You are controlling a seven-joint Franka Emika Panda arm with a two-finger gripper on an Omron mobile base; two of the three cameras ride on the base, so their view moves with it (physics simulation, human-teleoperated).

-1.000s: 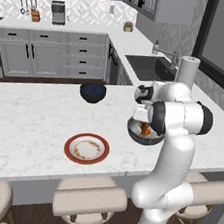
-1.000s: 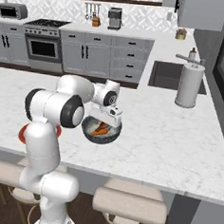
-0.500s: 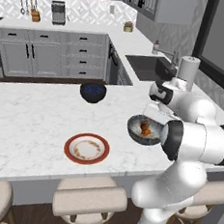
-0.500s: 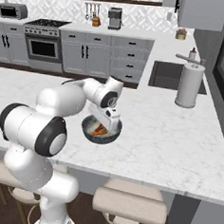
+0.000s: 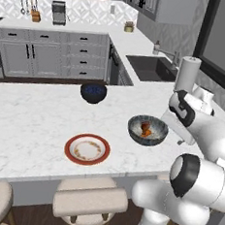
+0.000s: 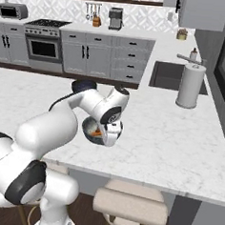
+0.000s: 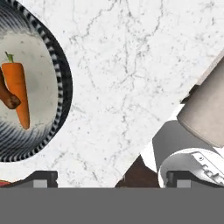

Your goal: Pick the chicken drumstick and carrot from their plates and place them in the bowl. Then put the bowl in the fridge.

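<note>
From the left, the arm had swung right off the bowl (image 5: 148, 130), leaving bare counter (image 5: 35, 121) around it. From the right, the wrist hid its rim. At the hand, the gripper (image 7: 111, 179) stood spread and empty beside the carrot (image 7: 18, 92) and drumstick (image 7: 6, 97) in the bowl.

Grey cabinets (image 5: 47, 54) line the patterned wall behind a marble counter (image 5: 31, 121).

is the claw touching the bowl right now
Apart. In the hand view the open claw sits over bare marble, with the bowl off to one side and counter showing between them.
</note>
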